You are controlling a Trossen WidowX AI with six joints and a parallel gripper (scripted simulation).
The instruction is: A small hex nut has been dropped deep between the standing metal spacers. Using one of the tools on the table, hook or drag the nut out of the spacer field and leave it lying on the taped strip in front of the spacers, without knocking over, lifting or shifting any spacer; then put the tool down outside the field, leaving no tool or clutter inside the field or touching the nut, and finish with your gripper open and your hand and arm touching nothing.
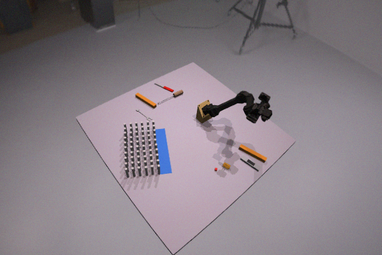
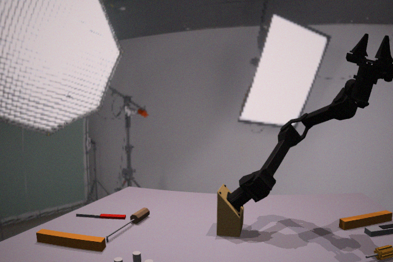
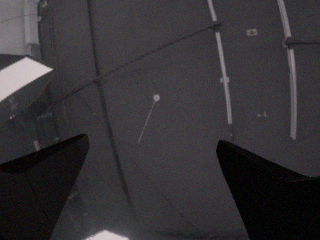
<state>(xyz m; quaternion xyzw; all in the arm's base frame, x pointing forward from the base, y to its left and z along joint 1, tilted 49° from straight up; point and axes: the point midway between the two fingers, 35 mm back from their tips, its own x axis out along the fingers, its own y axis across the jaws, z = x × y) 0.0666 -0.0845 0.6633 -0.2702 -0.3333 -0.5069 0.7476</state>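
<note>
Apparently at tool selection, with claw (image 2: 376, 34) (image 3: 154, 144) empty and wide open; next, probably reaching for wooden-handled hook (image 1: 178, 93) (image 2: 139, 215) beyond spacers (image 1: 142, 146) (image 2: 136, 256).

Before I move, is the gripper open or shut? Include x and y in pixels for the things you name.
Open: the gripper (image 2: 376, 35) (image 3: 154, 144) shows its fingers spread wide in the exterior and wrist views, nothing between them.

On the surface (image 1: 191, 202) (image 2: 177, 208), the spacers (image 1: 141, 150) (image 2: 136, 256) stand in rows, the taped strip (image 1: 164, 150) along one side. Past one end lies a double-ended tool (image 1: 143, 114); farther off, a bar (image 1: 145, 100) (image 2: 70, 240) lies near a long-shafted tool's (image 1: 170, 97) (image 2: 127, 223) tip.
</note>
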